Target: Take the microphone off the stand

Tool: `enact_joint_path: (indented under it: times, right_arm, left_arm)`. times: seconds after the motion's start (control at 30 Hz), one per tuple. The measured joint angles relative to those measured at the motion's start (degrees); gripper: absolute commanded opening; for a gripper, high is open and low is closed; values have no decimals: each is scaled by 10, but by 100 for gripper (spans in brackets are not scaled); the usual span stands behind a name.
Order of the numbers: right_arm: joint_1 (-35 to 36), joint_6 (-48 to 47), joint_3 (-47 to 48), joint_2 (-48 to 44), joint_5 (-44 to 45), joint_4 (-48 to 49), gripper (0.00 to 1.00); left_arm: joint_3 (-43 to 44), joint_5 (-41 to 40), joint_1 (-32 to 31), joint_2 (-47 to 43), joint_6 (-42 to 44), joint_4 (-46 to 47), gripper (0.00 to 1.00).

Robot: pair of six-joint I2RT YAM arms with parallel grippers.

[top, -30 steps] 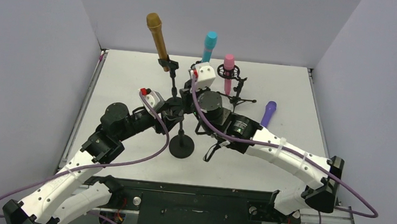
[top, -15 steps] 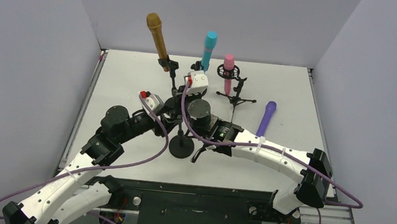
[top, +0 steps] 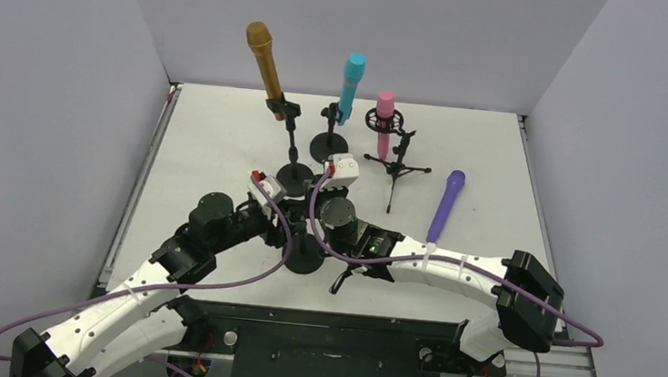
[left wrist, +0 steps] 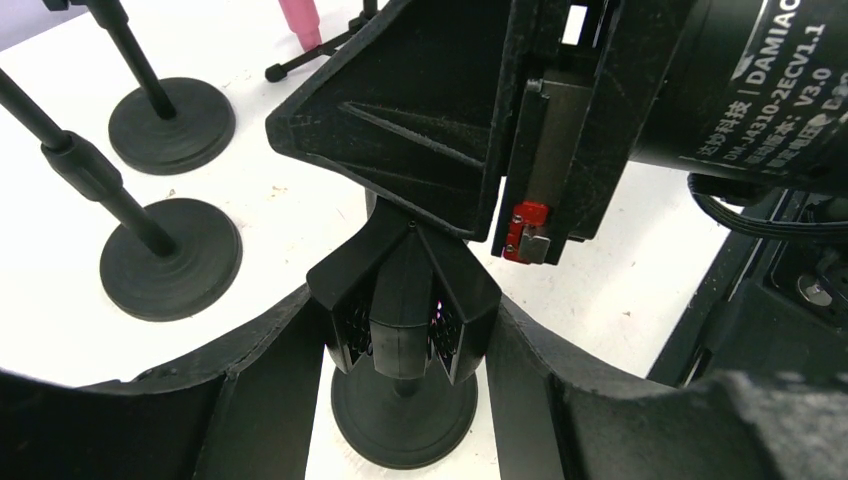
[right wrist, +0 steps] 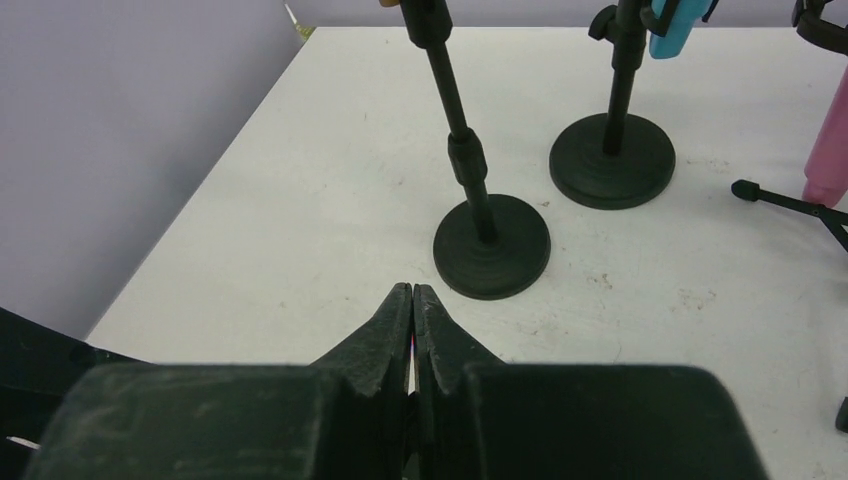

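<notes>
A black stand with a round base (top: 304,257) stands near the front of the table with no microphone in it. In the left wrist view my left gripper (left wrist: 405,340) is shut on the stand's black faceted head (left wrist: 405,300), one finger on each side, above its base (left wrist: 400,415). My right gripper (right wrist: 412,290) is shut and empty; it hovers just above and behind that head (left wrist: 430,120). A purple microphone (top: 446,203) lies loose on the table at the right. In the top view both grippers (top: 295,231) (top: 313,212) meet at the stand.
A gold microphone (top: 264,59), a cyan microphone (top: 352,81) and a pink microphone (top: 385,111) sit in stands at the back. Their round bases (right wrist: 492,245) (right wrist: 612,160) lie just ahead of my right gripper. The pink one's tripod (top: 396,167) stands right of centre.
Both arms have moved down. My right gripper has come straight down over the near stand. The near stand has shifted slightly nearer with my left gripper.
</notes>
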Motion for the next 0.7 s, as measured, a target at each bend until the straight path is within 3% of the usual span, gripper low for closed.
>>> enact_joint_path:
  times: [0.3, 0.37, 0.43, 0.5, 0.7]
  right_arm:
    - [0, 8, -4, 2, 12, 9, 0]
    - [0, 10, 9, 2, 9, -17, 16]
    - [-4, 15, 38, 1, 1, -70, 55]
    - [-7, 19, 73, 1, -8, -130, 68]
    - [-30, 10, 161, -59, -2, -280, 79]
  left_arm:
    - [-15, -61, -37, -7, -10, 25, 0]
    - [-20, -72, -43, -9, -14, 35, 0]
    - [-27, -82, -51, -7, -20, 53, 0]
    - [-30, -87, -59, 0, -27, 71, 0]
    - [-26, -94, -97, 65, -34, 150, 0]
